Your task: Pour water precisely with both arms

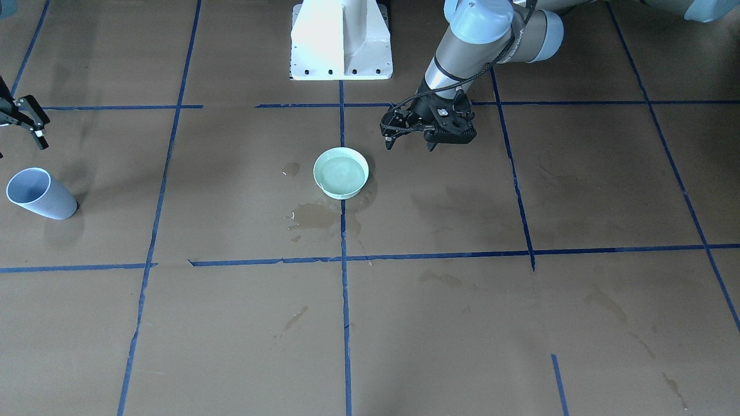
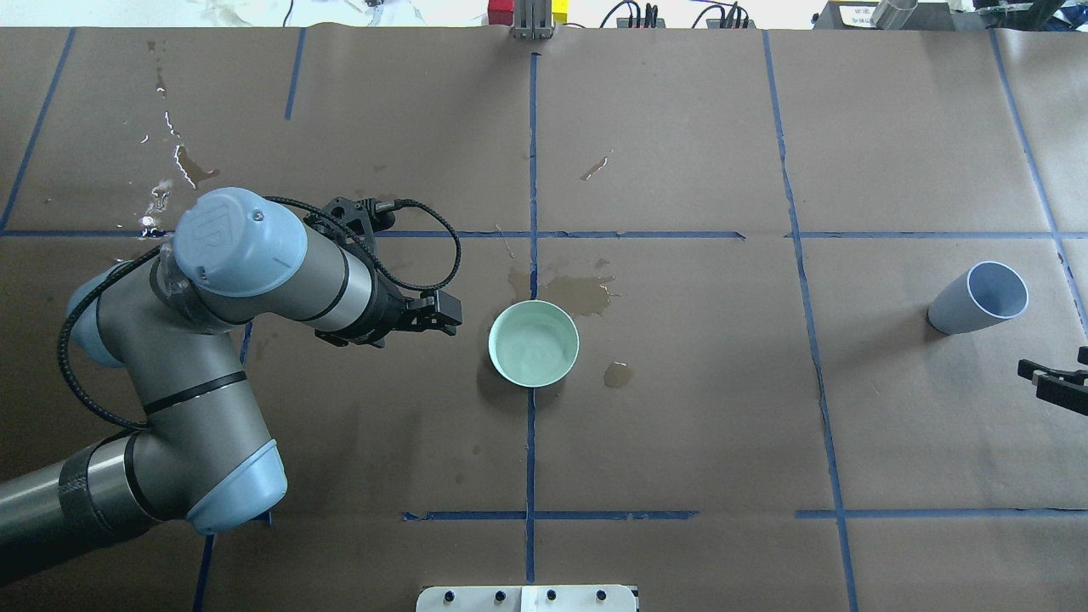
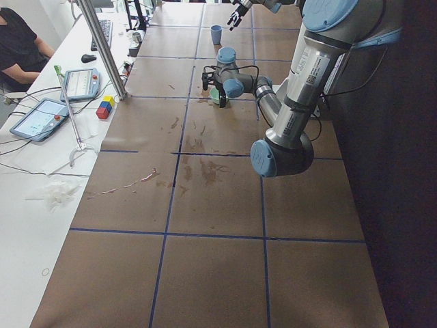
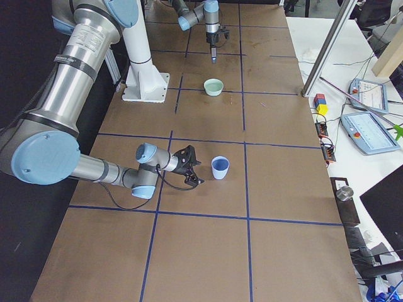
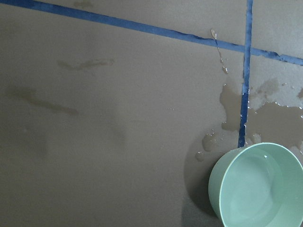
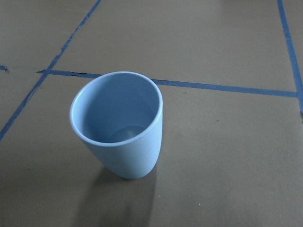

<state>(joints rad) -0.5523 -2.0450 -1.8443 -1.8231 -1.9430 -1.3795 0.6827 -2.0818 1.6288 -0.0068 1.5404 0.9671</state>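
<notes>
A mint-green bowl (image 1: 341, 172) stands at the table's middle and holds water (image 5: 255, 189), seen as a faint sheen. My left gripper (image 1: 410, 144) hangs open and empty beside the bowl (image 2: 534, 342), a short way off, jaws pointing down. A light blue cup (image 1: 40, 193) stands upright far to the right side (image 2: 977, 297); its inside (image 6: 118, 123) looks empty. My right gripper (image 2: 1033, 376) is open and empty, close to the cup on the robot's side, not touching it.
Wet spill patches (image 2: 582, 293) darken the brown paper around the bowl, with more stains at the far left (image 2: 183, 166). The white pedestal base (image 1: 341, 40) stands behind the bowl. Blue tape lines cross the table. A side bench with tablets and coloured blocks (image 3: 104, 108) runs along the far edge.
</notes>
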